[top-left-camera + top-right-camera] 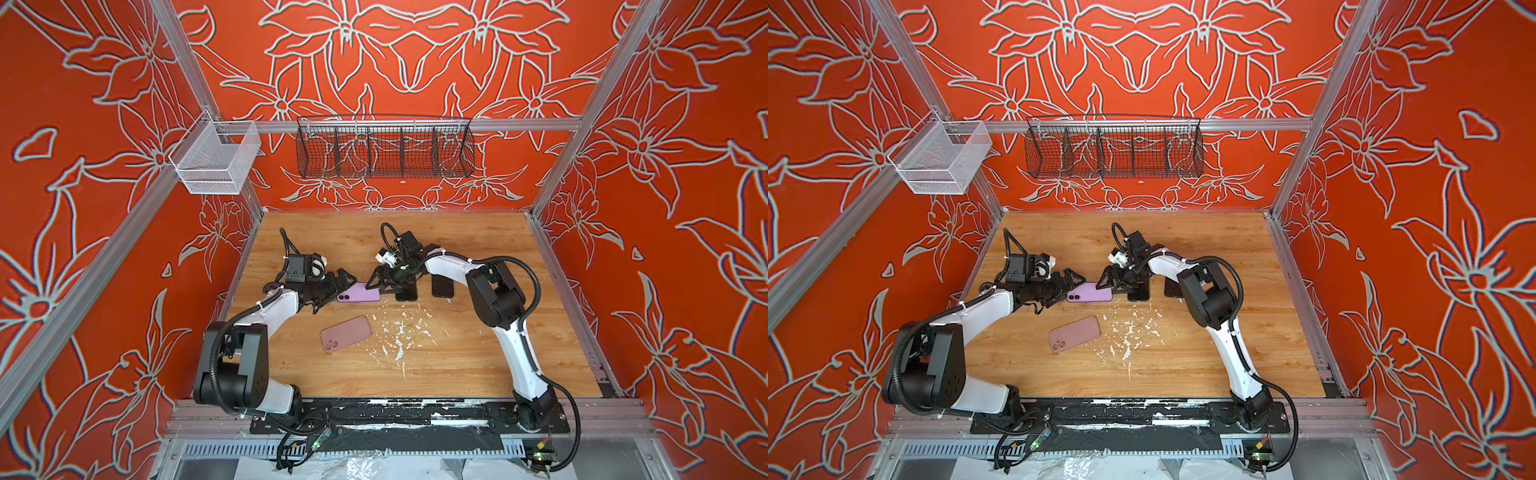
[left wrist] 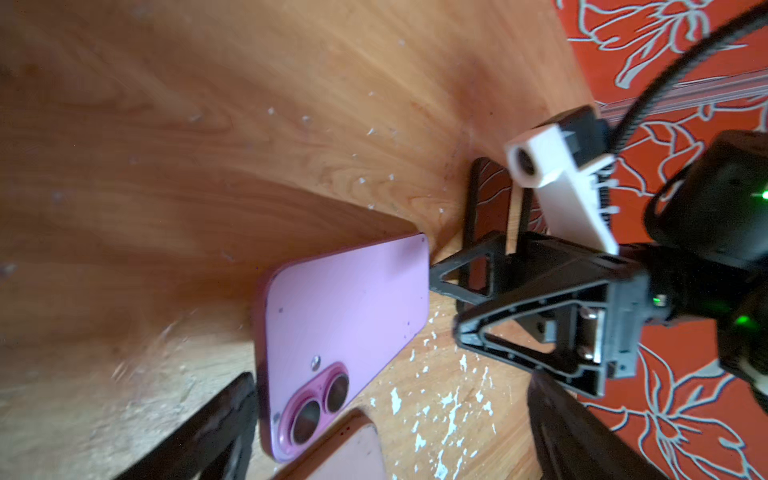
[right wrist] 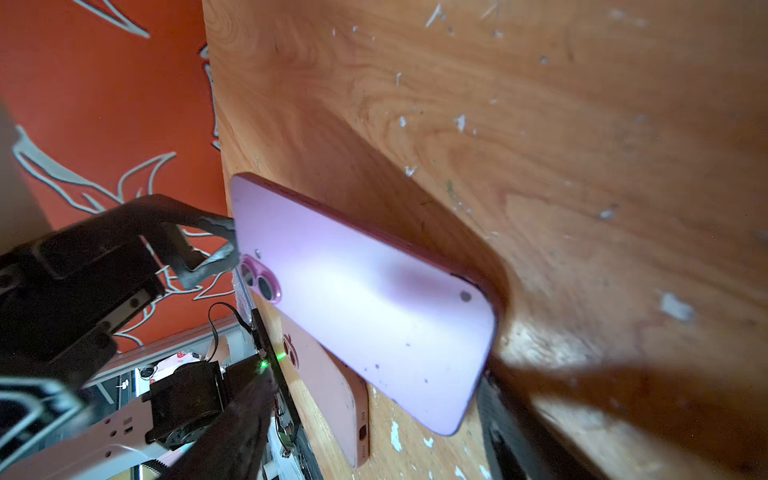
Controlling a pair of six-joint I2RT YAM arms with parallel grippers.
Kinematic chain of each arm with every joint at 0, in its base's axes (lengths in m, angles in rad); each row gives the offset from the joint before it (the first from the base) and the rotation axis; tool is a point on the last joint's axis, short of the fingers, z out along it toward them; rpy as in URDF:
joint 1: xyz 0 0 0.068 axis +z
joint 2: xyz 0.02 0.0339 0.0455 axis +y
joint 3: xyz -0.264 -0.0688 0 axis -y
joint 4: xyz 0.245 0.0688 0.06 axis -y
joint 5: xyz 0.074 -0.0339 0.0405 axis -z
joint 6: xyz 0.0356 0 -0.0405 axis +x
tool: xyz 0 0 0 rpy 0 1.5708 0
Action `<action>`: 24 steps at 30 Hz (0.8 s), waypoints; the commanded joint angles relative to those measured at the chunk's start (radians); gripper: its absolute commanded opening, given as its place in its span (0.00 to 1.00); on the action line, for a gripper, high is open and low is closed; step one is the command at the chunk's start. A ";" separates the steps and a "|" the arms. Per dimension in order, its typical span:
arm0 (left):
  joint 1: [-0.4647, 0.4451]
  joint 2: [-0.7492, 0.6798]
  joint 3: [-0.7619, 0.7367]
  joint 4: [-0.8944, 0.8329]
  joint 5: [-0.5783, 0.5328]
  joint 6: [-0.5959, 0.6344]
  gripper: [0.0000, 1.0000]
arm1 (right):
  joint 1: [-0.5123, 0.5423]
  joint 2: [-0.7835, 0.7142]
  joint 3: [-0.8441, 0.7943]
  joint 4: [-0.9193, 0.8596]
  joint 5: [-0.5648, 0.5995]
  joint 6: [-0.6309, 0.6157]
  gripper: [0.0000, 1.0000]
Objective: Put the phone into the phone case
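Observation:
The lilac phone [image 1: 359, 292] [image 1: 1091, 293] shows its back and twin lenses. It is tilted, with one long edge raised off the wooden table [image 1: 478, 353] and a shadow beneath it [image 3: 374, 307]. My left gripper [image 1: 338, 293] [image 2: 390, 436] is open at the phone's camera end, one finger [image 3: 216, 228] touching that end. My right gripper [image 1: 378, 288] [image 3: 374, 432] is open at the other end, one fingertip [image 2: 436, 282] against the phone's short edge. The dusty-pink phone case [image 1: 345, 333] [image 1: 1074, 333] lies flat nearer the front, apart from the phone.
Two flat black slabs [image 1: 442, 286] lie to the right of the right gripper's fingers. White flecks [image 1: 399, 332] are scattered mid-table. A black wire basket [image 1: 384, 151] hangs on the back rail and a white mesh basket [image 1: 216, 160] on the left rail.

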 commanded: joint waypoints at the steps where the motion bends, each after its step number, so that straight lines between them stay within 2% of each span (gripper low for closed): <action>1: -0.039 -0.021 0.021 0.067 0.132 -0.023 0.99 | 0.026 0.056 -0.031 -0.007 0.001 -0.002 0.78; 6: -0.039 -0.012 0.000 0.103 0.140 -0.047 0.97 | 0.026 0.056 -0.036 -0.002 0.007 0.004 0.78; 10: -0.040 0.015 -0.006 0.128 0.147 -0.068 0.90 | 0.026 0.055 -0.040 -0.001 0.013 0.006 0.78; 16: -0.040 0.038 0.010 0.099 0.130 -0.065 0.70 | 0.026 0.051 -0.044 -0.002 0.020 0.006 0.78; 18: -0.041 0.037 0.011 0.091 0.117 -0.060 0.69 | 0.026 0.052 -0.044 -0.003 0.022 0.006 0.78; 24: -0.041 0.049 0.016 0.073 0.088 -0.053 0.53 | 0.026 0.054 -0.044 -0.003 0.020 0.006 0.78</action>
